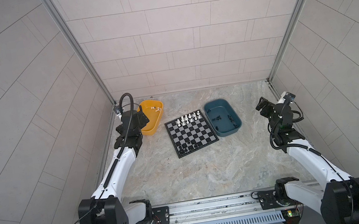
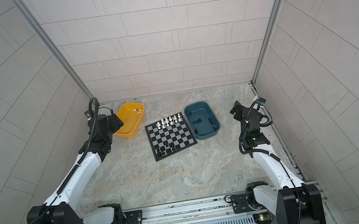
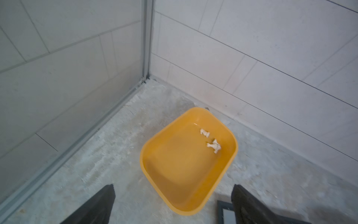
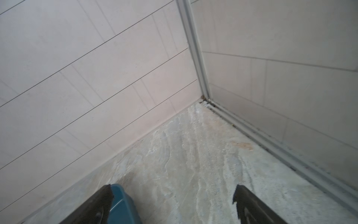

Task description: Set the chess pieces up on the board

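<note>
Marbled grey counter (image 1: 206, 173) floors a tiled booth. Nearest, about eight black pieces (image 1: 185, 149) crowd the near left corner of the board (image 1: 191, 132), and some eleven white pieces (image 1: 189, 118) fill its far rows. The right pincer (image 4: 173, 186) hovers wide open and empty to the right of the teal tray (image 1: 229, 133), where about six stray black pieces (image 1: 217, 118) lie. Farthest, the left pincer (image 3: 173, 187), equally wide and empty, hangs over the near end of the yellow tray (image 1: 150, 131), which holds two or three stray white pieces (image 3: 205, 133), tipped over. The setup looks about midway. Next, I judge, comes a low, narrow pinch on one fallen white piece.
</note>
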